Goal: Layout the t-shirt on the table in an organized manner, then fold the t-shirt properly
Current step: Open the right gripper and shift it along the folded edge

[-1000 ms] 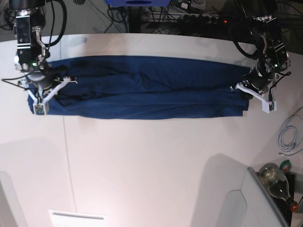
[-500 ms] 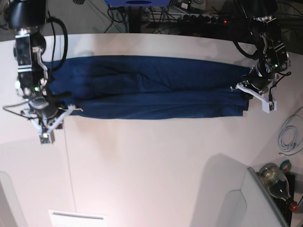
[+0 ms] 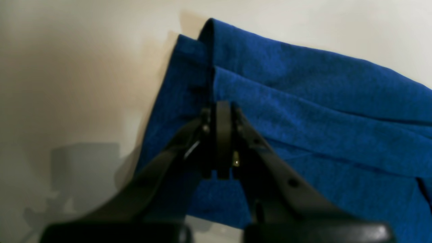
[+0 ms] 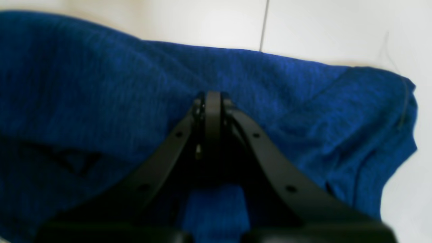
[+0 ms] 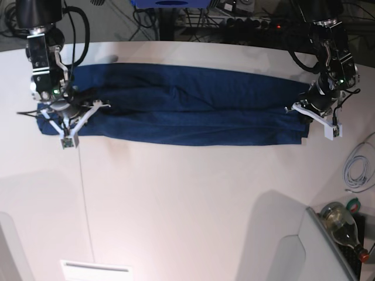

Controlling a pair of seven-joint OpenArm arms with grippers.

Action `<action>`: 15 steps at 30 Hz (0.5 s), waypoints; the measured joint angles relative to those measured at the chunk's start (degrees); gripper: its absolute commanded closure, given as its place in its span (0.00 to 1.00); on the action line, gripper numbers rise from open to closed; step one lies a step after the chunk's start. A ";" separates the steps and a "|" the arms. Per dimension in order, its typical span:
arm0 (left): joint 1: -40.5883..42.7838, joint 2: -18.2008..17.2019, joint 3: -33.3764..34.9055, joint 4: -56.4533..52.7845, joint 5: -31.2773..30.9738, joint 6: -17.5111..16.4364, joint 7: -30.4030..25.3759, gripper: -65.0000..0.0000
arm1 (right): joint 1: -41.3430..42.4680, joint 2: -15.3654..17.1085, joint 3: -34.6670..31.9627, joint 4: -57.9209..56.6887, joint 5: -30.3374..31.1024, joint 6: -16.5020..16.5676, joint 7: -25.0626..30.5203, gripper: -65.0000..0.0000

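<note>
The t-shirt lies on the white table as a long band already folded lengthwise, its long axis running side to side across the far half. The step in hand looks like squaring that band up; next, the ends probably need bringing toward each other. The right pincer is pinching one end of the cloth, and the left pincer is pinching the opposite end.
</note>
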 measured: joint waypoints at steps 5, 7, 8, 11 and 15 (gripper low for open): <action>-0.02 -0.02 0.00 0.00 0.00 0.02 -0.02 1.00 | -3.15 -0.02 0.15 6.56 0.02 0.02 -0.35 0.99; 0.00 -0.02 0.00 0.00 0.00 0.02 0.00 1.00 | -3.19 -0.02 0.15 7.56 0.04 0.02 0.00 0.99; -0.02 -0.02 0.00 0.00 0.00 0.00 0.00 1.00 | -3.06 -0.02 0.15 7.52 0.04 0.00 -0.07 0.99; -0.02 -0.02 0.00 0.00 0.00 0.00 0.00 1.00 | -3.13 -0.02 0.15 5.57 0.09 0.02 -0.09 0.99; -0.02 -0.02 0.00 0.00 0.00 0.02 -0.02 1.00 | -3.45 -0.02 0.15 3.10 0.04 0.02 -0.20 0.99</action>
